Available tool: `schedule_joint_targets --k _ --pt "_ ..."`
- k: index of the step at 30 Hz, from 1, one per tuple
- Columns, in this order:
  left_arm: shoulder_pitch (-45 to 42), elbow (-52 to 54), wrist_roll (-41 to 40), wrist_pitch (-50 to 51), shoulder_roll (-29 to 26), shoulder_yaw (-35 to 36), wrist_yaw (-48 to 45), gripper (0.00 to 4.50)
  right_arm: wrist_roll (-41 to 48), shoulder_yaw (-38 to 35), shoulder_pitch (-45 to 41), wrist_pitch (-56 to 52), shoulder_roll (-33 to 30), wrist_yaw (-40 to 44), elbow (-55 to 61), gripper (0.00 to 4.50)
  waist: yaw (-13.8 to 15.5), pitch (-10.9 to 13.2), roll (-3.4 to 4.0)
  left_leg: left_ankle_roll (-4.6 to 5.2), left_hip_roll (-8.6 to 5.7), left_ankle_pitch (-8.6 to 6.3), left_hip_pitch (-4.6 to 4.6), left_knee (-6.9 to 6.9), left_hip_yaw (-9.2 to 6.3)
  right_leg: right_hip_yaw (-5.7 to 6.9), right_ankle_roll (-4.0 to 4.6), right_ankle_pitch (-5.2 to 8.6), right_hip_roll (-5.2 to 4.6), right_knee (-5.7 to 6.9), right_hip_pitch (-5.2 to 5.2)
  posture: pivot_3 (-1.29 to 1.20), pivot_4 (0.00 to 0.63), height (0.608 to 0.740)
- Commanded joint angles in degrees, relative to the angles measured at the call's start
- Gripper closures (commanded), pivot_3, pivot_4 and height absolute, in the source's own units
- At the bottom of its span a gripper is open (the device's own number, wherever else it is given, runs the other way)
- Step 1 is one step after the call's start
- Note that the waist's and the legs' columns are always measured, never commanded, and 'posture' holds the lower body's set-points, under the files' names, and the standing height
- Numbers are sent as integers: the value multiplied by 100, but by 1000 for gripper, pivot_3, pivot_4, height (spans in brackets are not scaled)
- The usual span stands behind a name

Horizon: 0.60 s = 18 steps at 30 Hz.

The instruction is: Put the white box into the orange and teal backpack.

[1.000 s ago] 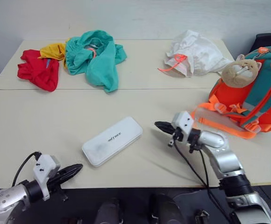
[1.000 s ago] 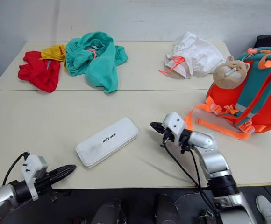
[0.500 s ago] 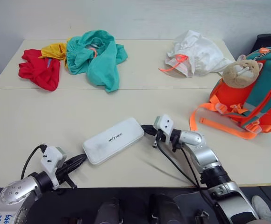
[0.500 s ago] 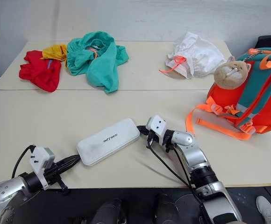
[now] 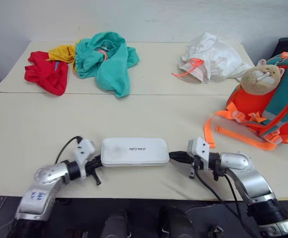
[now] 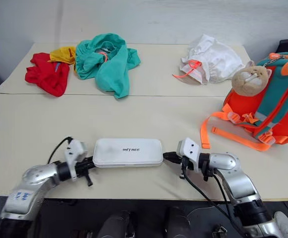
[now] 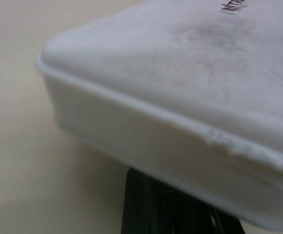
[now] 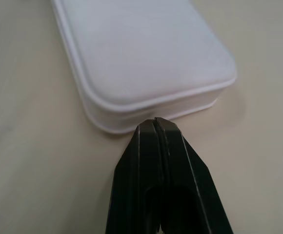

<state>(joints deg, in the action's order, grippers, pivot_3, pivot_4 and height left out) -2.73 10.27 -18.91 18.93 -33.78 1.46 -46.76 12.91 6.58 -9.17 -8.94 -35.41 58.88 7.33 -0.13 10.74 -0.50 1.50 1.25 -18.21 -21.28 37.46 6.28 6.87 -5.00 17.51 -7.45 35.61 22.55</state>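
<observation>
Cream tabletop point(image 5: 44, 124), items listed left to right. Left gripper point(image 5: 95, 162): fingers pressed together, set against the white box point(image 5: 134, 151) at its left end. Box: flat near the front edge, judged rigid, light, smooth-sided; best squeezed end to end. Right gripper point(image 5: 175, 155): fingers pressed together at the right end. Orange and teal backpack point(image 5: 278, 104): far right.

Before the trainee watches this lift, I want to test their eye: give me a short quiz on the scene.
1. True or false: both grippers are shut, one at each end of the box.
2. Where does the backpack stand relative to the box: A the robot's left, B the robot's right, C behind it?
3. What plush thing hangs on the backpack?

Key:
1. True: left gripper, right gripper.
2. B.
3. A beige plush animal.
</observation>
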Motion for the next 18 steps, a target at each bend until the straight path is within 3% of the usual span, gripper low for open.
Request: schedule_joint_targets --k 1,7,14,18 --pt "-113 -113 79 -80 31 -153 -84 4482 152 -253 151 -44 -138 -64 315 4500 -13 0 0 0 0 0 2 0 4 -2 0 0 1 -2 0 0 150 740" --pt "-108 -157 247 114 -144 -188 -43 4482 163 -662 684 52 -354 -208 376 4500 25 0 0 2 0 0 3 9 4 -2 -1 0 1 -6 -3 0 150 740" --pt "868 17 -87 194 -989 665 -471 4482 100 -748 641 194 -369 -259 214 4500 -152 -1 1 -12 23 -1 19 2 12 -12 4 2 18 -3 -2 0 150 740" --pt "1008 47 -411 180 -881 1112 -356 4482 44 -711 457 371 -317 -263 1 4500 -145 -1 1 -13 24 -1 20 0 13 -15 5 3 18 -2 1 0 150 740"
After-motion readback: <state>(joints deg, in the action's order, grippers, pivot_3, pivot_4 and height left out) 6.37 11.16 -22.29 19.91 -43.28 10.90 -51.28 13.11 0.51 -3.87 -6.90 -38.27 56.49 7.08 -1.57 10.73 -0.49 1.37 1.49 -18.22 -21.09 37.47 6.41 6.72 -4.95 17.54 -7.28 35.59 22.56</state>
